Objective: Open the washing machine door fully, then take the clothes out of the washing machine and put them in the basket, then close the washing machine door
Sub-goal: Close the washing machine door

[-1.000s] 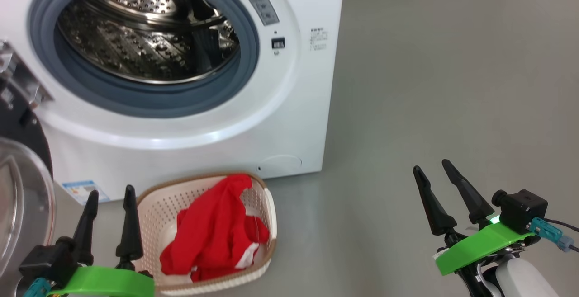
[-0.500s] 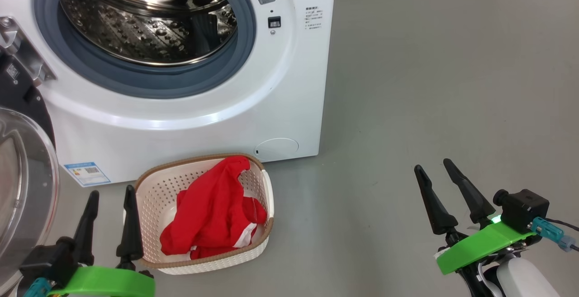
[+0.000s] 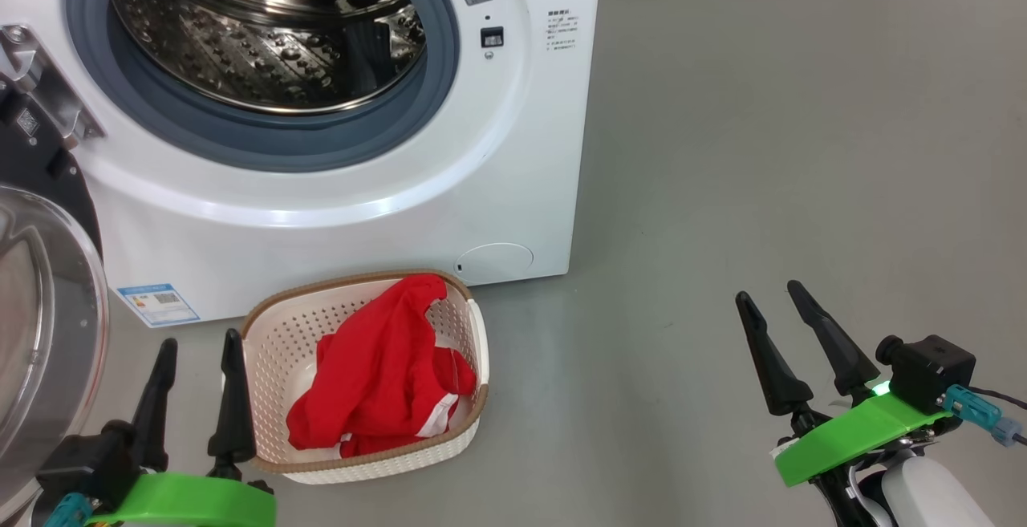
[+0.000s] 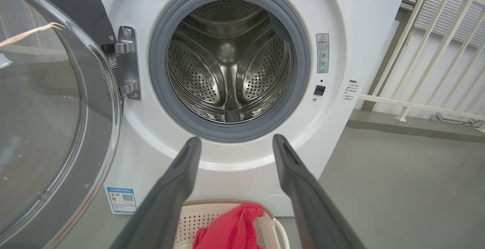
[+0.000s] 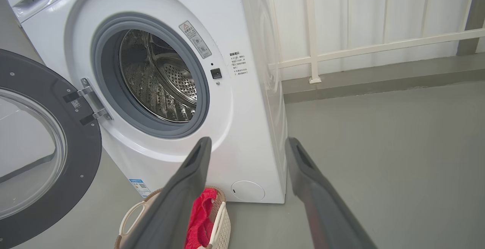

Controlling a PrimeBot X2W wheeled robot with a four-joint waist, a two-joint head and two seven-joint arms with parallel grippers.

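The white washing machine (image 3: 513, 150) stands ahead with its door (image 3: 40, 302) swung wide open to the left; the steel drum (image 4: 227, 63) looks bare inside. Red clothes (image 3: 377, 374) lie in the cream basket (image 3: 277, 334) on the floor in front of the washer. My left gripper (image 3: 200, 344) is open just left of the basket, nothing between its fingers. Well to the right over the floor, my right gripper (image 3: 770, 290) stands open and holds nothing. The door (image 5: 49, 150) and basket (image 5: 130, 213) also appear in the right wrist view.
Grey floor (image 3: 762, 150) stretches to the right of the washer. A white railing (image 5: 360, 44) and wall run behind it. The open door's glass bowl (image 4: 41, 101) bulges close beside my left arm.
I moved back over the second, so the washer and basket shifted up in the picture. Both grippers stay open in the same spots in the picture.
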